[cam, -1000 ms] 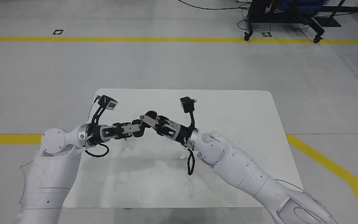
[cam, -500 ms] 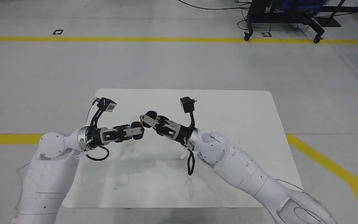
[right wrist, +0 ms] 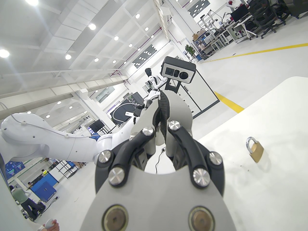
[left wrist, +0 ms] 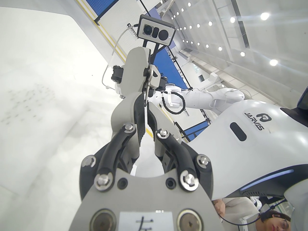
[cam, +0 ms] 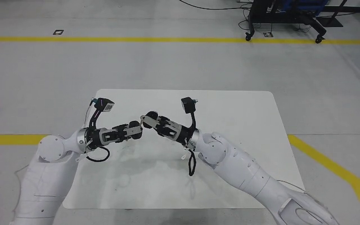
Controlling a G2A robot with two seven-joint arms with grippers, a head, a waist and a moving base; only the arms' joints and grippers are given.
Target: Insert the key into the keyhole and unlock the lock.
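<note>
Above the white table (cam: pixel 236 112) my two grippers meet tip to tip. My right gripper (cam: pixel 147 119) (right wrist: pixel 161 97) is shut on the key (left wrist: pixel 148 78). The key's head sits between its fingers (left wrist: pixel 133 70), and the thin blade points at my left gripper (cam: pixel 138 125) (left wrist: pixel 145 106). The left gripper is open by a narrow slit, with the blade's end between its tips. A brass padlock (right wrist: pixel 254 149) with a silver shackle, still hooked in, lies flat on the table below and to one side of the right gripper.
The table's far and right parts are bare. The padlock lies well inside the table's rounded corner (right wrist: pixel 292 80). A black wheeled stand (cam: pixel 287 19) is on the floor far behind the table.
My left arm has drawn back a little to the left, away from the right gripper. The right arm has stayed where it was.
</note>
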